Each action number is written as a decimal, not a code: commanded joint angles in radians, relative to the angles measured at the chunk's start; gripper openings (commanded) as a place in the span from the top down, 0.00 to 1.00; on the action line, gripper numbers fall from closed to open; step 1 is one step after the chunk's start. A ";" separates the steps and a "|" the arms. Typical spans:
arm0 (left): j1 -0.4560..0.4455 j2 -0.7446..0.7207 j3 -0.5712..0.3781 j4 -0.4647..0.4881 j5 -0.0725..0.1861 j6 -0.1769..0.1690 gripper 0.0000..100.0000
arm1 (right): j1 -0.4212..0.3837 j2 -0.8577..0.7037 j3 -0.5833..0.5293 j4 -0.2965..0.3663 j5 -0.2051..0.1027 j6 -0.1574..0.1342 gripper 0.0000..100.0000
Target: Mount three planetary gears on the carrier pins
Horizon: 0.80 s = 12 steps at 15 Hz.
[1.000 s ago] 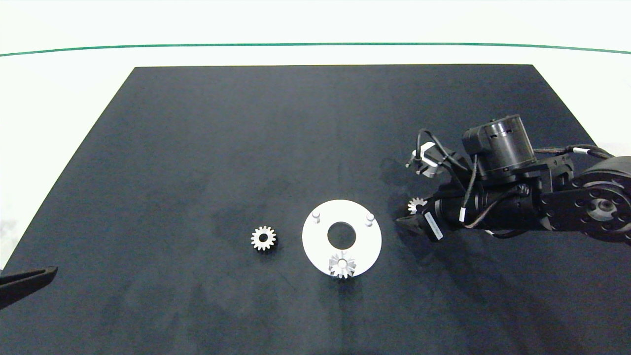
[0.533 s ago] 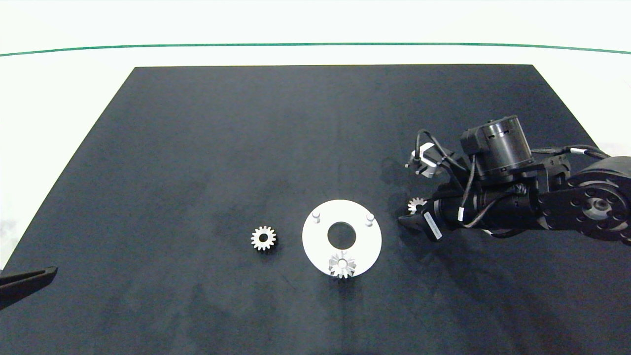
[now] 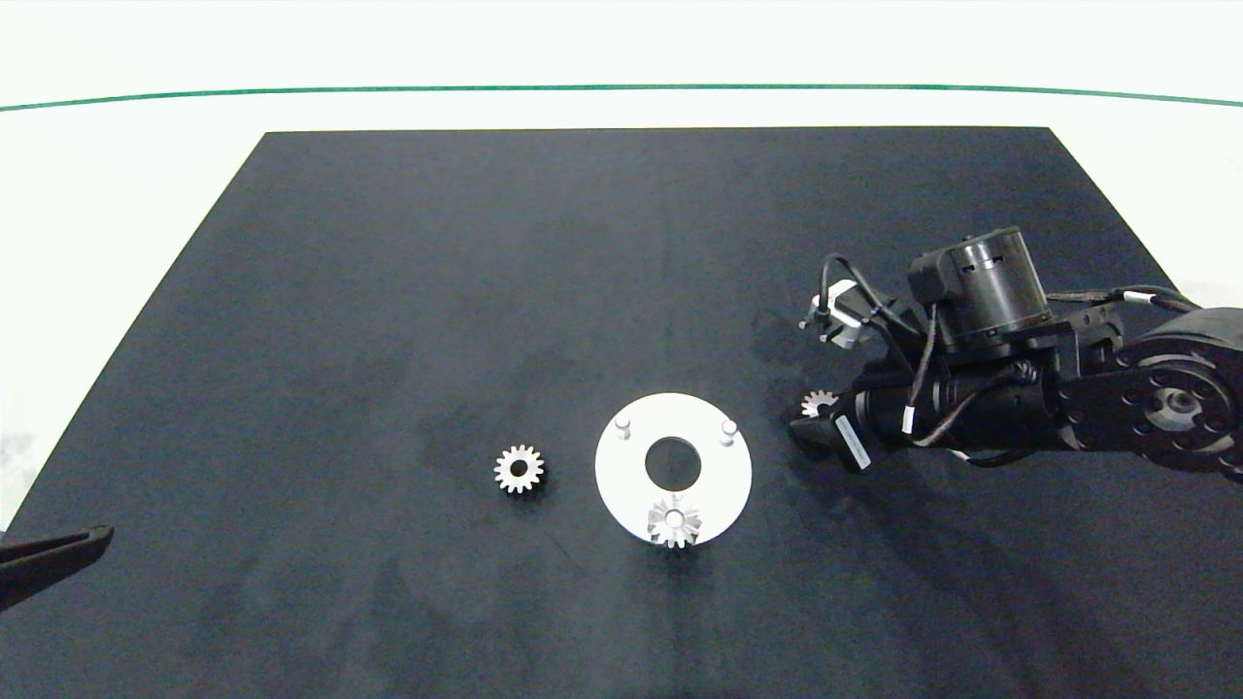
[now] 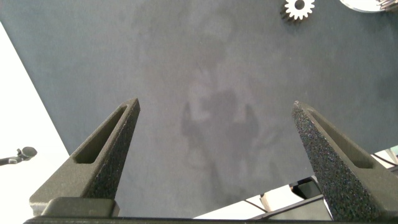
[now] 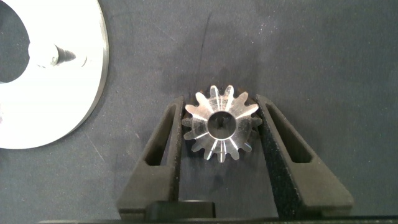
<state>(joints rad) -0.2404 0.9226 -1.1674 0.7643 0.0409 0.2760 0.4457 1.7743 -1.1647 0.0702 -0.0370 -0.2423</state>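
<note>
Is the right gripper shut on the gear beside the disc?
Shut: in the right wrist view both fingers of the right gripper press the gear's teeth.

There are three small silver metal spur gears: one (image 3: 519, 469) on the dark mat, one (image 3: 674, 522) on the flat white round disc (image 3: 621, 478), one (image 3: 819, 401) at the right arm. One disc. Three short silver-white pins: two (image 3: 623, 424) (image 3: 729, 427) bare, one under a gear.
</note>
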 commanded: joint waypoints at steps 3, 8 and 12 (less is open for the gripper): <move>0.000 -0.001 0.000 0.004 0.001 0.002 0.00 | -0.002 0.002 0.000 0.002 -0.001 -0.002 0.69; 0.000 -0.001 0.000 0.004 0.001 0.002 0.00 | -0.002 0.002 0.002 0.003 -0.001 -0.002 0.78; -0.002 -0.002 0.000 0.004 0.001 0.003 0.00 | -0.004 0.002 0.002 0.002 -0.001 -0.002 0.87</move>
<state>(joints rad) -0.2419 0.9206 -1.1674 0.7643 0.0409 0.2774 0.4421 1.7743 -1.1623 0.0715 -0.0383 -0.2430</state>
